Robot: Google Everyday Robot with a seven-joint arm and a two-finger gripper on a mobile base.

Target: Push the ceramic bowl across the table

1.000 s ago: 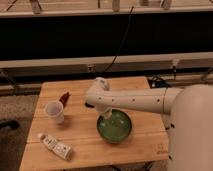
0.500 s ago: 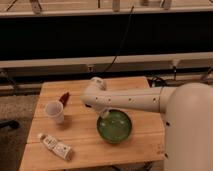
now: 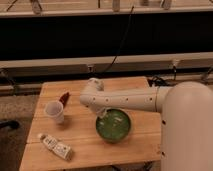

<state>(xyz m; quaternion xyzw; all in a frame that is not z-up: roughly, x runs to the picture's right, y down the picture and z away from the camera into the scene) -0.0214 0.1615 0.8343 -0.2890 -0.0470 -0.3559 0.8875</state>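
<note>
The green glazed ceramic bowl (image 3: 115, 126) sits on the light wooden table (image 3: 80, 131), right of its middle and towards the front edge. My white arm reaches in from the right, bends near the table's back and comes down to the bowl. The gripper (image 3: 102, 114) is at the bowl's upper left rim, touching or just above it. The arm hides most of the gripper.
A white paper cup (image 3: 54, 111) stands on the left of the table, with a small red object (image 3: 65, 97) just behind it. A white tube (image 3: 56, 147) lies at the front left corner. My white body (image 3: 187, 130) fills the right side.
The arm's bend has shifted slightly to the left and back. The gripper stays at the bowl's left rim. The bowl has moved slightly to the left.
</note>
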